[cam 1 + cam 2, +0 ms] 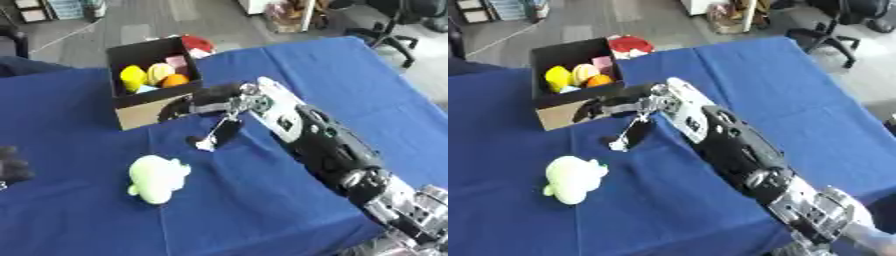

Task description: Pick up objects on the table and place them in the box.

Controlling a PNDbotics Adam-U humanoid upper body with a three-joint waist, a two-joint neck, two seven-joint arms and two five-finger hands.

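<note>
Left eye view: the right hand [210,100] is just beside the cardboard box [140,107], fingers wide open, holding nothing. The pale green plush toy [157,177] lies nearer the robot on the blue tabletop [79,210]; the left hand [13,165], fingers unreadable, is closer.

Right eye view: open cloth surrounds the toy.

The right arm [324,145] is long and mostly black, with a white cover near the wrist. Small round spots and shiny bits sit along its black shell. Its upper part is silver metal with ridges. The right hand [206,100] is black, and thin silver rods show at the wrist. The left hand [12,165] is black and looks dark and lumpy.
</note>
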